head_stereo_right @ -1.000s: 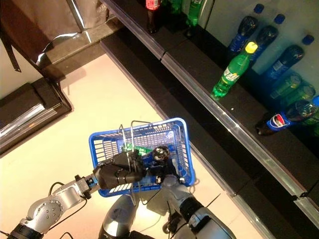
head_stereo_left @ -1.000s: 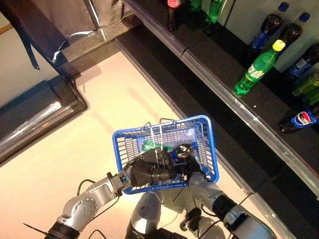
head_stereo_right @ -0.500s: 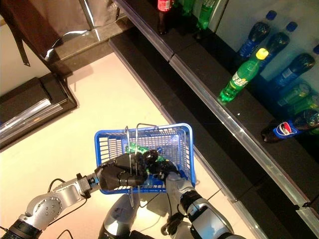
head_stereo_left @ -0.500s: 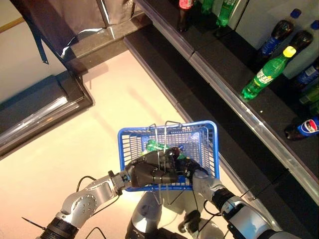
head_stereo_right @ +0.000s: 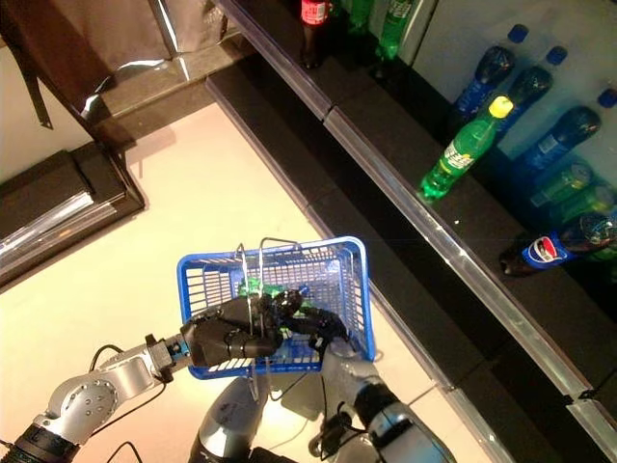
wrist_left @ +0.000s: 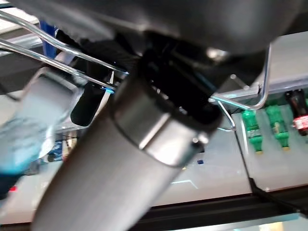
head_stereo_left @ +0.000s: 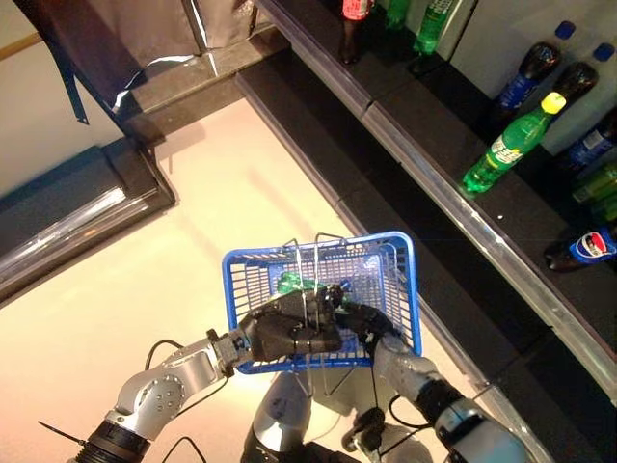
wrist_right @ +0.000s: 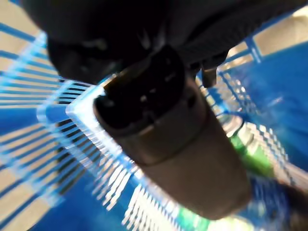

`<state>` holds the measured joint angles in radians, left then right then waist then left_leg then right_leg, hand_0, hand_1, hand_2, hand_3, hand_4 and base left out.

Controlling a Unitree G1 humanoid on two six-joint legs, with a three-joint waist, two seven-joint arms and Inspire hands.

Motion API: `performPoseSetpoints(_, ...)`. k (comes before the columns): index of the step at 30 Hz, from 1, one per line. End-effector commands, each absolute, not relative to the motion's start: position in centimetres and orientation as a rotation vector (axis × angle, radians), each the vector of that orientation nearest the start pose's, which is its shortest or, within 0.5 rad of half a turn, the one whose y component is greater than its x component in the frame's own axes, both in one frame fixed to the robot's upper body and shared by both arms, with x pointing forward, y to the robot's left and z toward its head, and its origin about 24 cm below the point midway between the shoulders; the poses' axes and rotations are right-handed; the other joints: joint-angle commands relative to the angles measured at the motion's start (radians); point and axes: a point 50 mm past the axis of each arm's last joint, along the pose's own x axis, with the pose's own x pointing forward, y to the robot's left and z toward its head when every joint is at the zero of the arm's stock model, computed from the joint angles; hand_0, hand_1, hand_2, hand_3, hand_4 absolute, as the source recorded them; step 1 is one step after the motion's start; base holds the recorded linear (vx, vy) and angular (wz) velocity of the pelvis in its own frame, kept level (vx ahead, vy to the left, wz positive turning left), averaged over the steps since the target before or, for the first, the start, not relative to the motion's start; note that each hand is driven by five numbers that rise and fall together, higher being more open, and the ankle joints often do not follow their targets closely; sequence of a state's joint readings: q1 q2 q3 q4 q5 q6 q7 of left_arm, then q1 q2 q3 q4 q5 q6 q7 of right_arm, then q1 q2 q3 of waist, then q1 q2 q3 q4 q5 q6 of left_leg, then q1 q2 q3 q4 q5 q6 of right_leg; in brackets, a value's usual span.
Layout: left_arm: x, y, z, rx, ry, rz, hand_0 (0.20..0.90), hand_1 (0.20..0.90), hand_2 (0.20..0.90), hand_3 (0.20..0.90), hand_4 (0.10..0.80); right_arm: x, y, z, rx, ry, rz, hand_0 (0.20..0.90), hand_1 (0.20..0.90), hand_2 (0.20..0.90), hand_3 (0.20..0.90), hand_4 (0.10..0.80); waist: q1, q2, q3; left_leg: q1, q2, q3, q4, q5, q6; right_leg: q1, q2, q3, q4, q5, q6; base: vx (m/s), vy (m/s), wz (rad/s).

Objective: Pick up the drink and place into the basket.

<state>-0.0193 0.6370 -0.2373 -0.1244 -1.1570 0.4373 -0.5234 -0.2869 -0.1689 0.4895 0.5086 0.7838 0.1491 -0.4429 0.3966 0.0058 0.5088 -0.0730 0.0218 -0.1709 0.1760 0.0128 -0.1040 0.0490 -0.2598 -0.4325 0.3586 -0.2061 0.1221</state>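
A blue plastic shopping basket (head_stereo_left: 400, 280) with thin wire handles (head_stereo_left: 310, 260) hangs above a pale floor (head_stereo_left: 193, 222), carried by the robot's left hand (head_stereo_left: 289, 333), whose dark fingers are curled round the wire handles at the basket's near rim. In the left wrist view the same wires (wrist_left: 57, 55) run close past the hand's bulk.

The right hand (head_stereo_left: 359, 318) reaches over the basket's near rim, towards its right corner, and sits down inside it; its fingers are spreading open, though the wrist view shows only blurred blue lattice (wrist_right: 53, 139) and a smear of green.

A green plastic drink bottle (head_stereo_left: 289, 283) lies inside the basket on its floor, towards the left side, just beyond the two hands. Part of it is hidden behind the left hand and the handles.

Along the floor's far and right edges runs a dark shop shelf (head_stereo_left: 434, 145) with a silver front rail. A green bottle with a yellow cap (head_stereo_left: 509, 143) stands near its front edge, well apart from the basket. Dark cola bottles with blue caps (head_stereo_left: 528, 68) stand behind it, one more dark bottle with a blue label (head_stereo_left: 580, 249) stands further right, and a red-labelled bottle (head_stereo_right: 314, 27) stands at the far end beside more green ones (head_stereo_right: 393, 29).
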Motion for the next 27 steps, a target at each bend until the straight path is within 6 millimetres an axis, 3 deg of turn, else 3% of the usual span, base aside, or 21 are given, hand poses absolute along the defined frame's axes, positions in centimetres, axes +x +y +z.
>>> performPoseSetpoints(1, 18.5, 11.5, 18.5, -0.768, -0.402, -1.52, 0.3, 0.3, 0.3, 0.2, 0.1, 27.4, -9.0, -0.8, 0.182, 0.449, -0.004, 0.9, 0.9, 0.9, 0.9, 0.8, -0.056, -0.019, -0.173, -0.077, -0.001, 0.068, 0.099, -0.016, 0.038, 0.026, 0.045, 0.005, -0.096, 0.124, -0.043, -0.012, -0.007, -0.06)
performPoseSetpoints(15, 19.7, 14.9, 15.6, -0.796, -0.406, -1.14, 0.3, 0.3, 0.3, 0.2, 0.1, 23.8, -12.6, 7.5, 0.128, 0.077, 0.234, 0.9, 0.9, 0.9, 0.9, 0.8, -0.167, -0.048, -0.197, -0.036, 0.045, 0.147, 0.072, -0.011, 0.037, 0.009, 0.06, 0.074, -0.105, 0.127, -0.03, 0.004, 0.014, -0.11)
performPoseSetpoints(21, 20.6, 17.5, 12.6, -0.764, -0.329, -0.851, 0.3, 0.3, 0.3, 0.2, 0.1, 22.9, -13.9, 8.9, 0.134, 0.006, 0.303, 0.9, 0.9, 0.9, 0.9, 0.8, -0.199, -0.045, -0.228, 0.0, 0.061, 0.183, 0.048, -0.009, 0.033, 0.022, 0.061, 0.101, -0.127, 0.131, -0.021, 0.021, 0.032, -0.15)
performPoseSetpoints(23, 20.6, 18.0, 11.9, -0.759, -0.312, -0.799, 0.3, 0.3, 0.3, 0.2, 0.1, 22.7, -14.2, 8.9, 0.123, 0.004, 0.303, 0.9, 0.9, 0.9, 0.9, 0.8, -0.204, -0.044, -0.236, 0.007, 0.063, 0.19, 0.04, -0.007, 0.032, 0.025, 0.062, 0.108, -0.135, 0.133, -0.019, 0.003, 0.024, -0.12)
performPoseSetpoints(26, 20.6, 20.2, 8.6, -0.727, -0.219, -0.516, 0.3, 0.3, 0.3, 0.2, 0.1, 21.9, -15.4, 7.9, 0.106, 0.049, 0.3, 0.9, 0.9, 0.9, 0.9, 0.8, -0.238, -0.045, -0.27, 0.049, 0.077, 0.226, -0.009, 0.003, 0.028, 0.037, 0.063, 0.139, -0.178, 0.149, -0.008, -0.008, 0.028, -0.15)
performPoseSetpoints(27, 20.6, 20.4, 8.3, -0.72, -0.213, -0.497, 0.3, 0.3, 0.3, 0.2, 0.1, 21.8, -15.4, 7.7, 0.106, 0.055, 0.3, 0.9, 0.9, 0.9, 0.9, 0.8, -0.241, -0.046, -0.273, 0.053, 0.078, 0.229, -0.015, 0.003, 0.028, 0.037, 0.062, 0.142, -0.183, 0.151, -0.007, -0.034, 0.021, -0.35)
